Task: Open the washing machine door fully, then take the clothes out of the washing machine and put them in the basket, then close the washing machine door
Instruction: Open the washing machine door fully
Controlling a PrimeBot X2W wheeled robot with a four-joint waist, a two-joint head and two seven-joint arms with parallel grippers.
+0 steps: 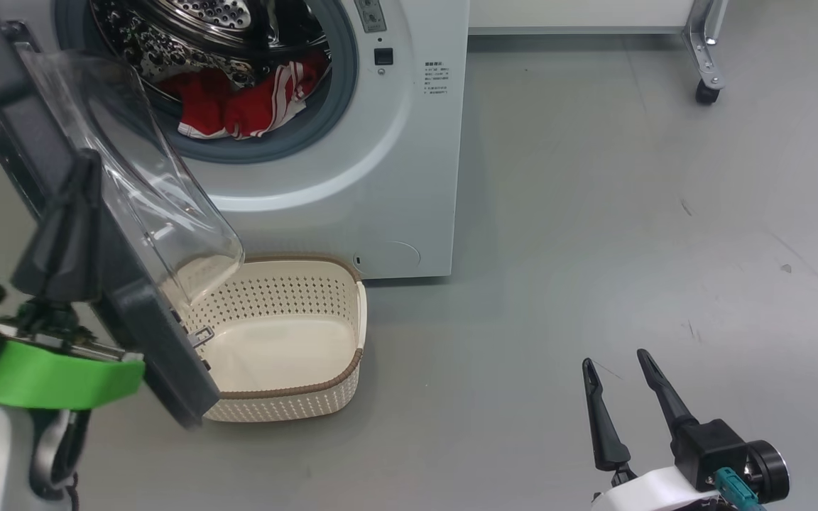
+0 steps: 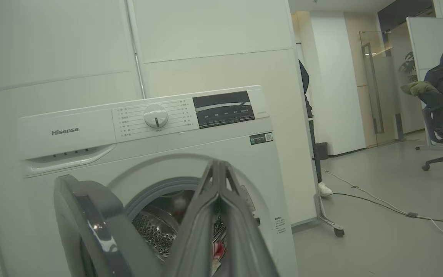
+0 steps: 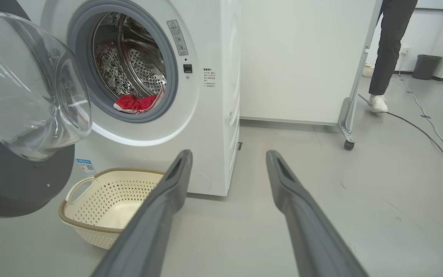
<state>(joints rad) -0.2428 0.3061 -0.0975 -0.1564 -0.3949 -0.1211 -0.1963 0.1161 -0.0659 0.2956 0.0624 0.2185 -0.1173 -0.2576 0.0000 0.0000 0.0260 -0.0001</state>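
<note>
Clothes (image 1: 238,106) are lying as a soft red, white-striped bundle at the front lip inside the washing machine (image 1: 395,177) — ahead and to the left of the right gripper (image 1: 615,360), which is waiting released, fingers spread, well apart. The left gripper (image 1: 86,167) is sitting clenched on nothing beside the washing machine door (image 1: 139,312), whose bulging clear bowl is hanging over the perforated cream basket (image 1: 288,294) — nearer, with the door standing off to its left.

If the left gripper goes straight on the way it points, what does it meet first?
Probably the white front of the washing machine; the shut left gripper points there, to the right of the door. Depth is unclear.
</note>
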